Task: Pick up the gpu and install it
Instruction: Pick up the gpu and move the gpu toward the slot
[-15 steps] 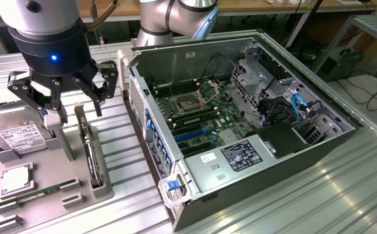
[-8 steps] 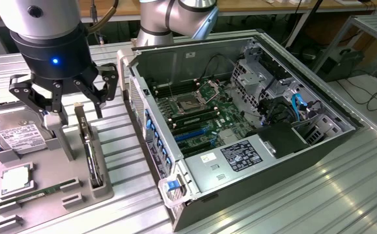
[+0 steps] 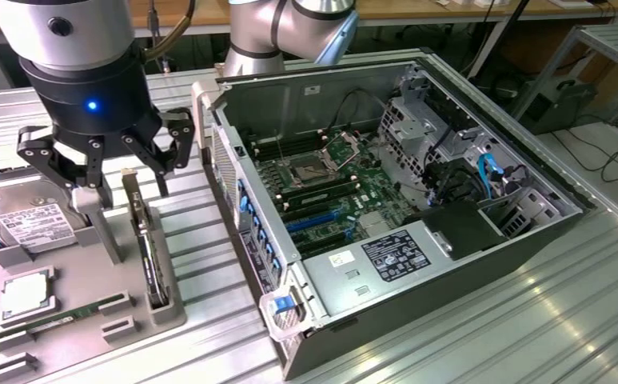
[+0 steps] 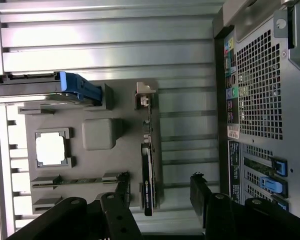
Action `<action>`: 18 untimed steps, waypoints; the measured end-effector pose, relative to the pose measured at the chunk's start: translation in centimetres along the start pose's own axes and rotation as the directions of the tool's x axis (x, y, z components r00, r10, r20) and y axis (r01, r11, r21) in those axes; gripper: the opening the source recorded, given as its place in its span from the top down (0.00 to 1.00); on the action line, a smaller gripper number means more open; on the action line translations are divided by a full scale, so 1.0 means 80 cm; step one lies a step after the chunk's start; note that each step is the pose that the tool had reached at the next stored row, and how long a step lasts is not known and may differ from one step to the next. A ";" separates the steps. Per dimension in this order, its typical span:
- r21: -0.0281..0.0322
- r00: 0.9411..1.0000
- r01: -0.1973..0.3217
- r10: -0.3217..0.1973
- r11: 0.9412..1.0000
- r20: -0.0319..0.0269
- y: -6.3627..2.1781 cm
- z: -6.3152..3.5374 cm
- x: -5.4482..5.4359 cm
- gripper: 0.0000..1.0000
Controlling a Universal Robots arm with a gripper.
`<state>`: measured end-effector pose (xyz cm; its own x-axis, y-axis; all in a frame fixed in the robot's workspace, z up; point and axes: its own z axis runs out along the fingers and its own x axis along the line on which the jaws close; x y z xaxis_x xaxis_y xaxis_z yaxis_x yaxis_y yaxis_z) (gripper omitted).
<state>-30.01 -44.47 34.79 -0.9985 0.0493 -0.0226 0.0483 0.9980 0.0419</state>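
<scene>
The black gripper hangs with its jaws spread wide, holding nothing. Its angular linkage fingers are matte dark metal with round pivot pins. In the wrist view the gpu lies in the gap between them, nearer one finger and touching neither. It is a thin, flat card standing on its long edge in a narrow slot of the grey tray, with a pale bracket at one end and a dark, slightly glossy body. In the exterior view the gpu runs as a slim dark blade just below the fingertips, beside a blocky grey post of the tray. The tray is dull, smooth plastic with square-cornered pockets. One pocket holds a square processor with a bright metal lid, and another holds a slim green memory stick. A silver hard drive with a white label leans in the tray at the exterior view's left. To the exterior view's right, close by the tray, the open computer case lies on its side with its green motherboard exposed. Its rear panel is perforated sheet metal. Everything rests on a table of ribbed, shiny aluminium slats.
</scene>
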 end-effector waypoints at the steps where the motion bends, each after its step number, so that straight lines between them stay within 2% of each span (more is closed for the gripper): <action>1: 0.000 1.000 0.000 0.000 1.000 0.000 0.000 0.001 0.000 0.40; 18: 0.000 1.000 0.002 -0.002 1.000 0.000 -0.005 0.010 0.000 0.40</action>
<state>-30.01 -44.88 33.97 -0.9986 0.0474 -0.0226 0.0464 0.9980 0.0419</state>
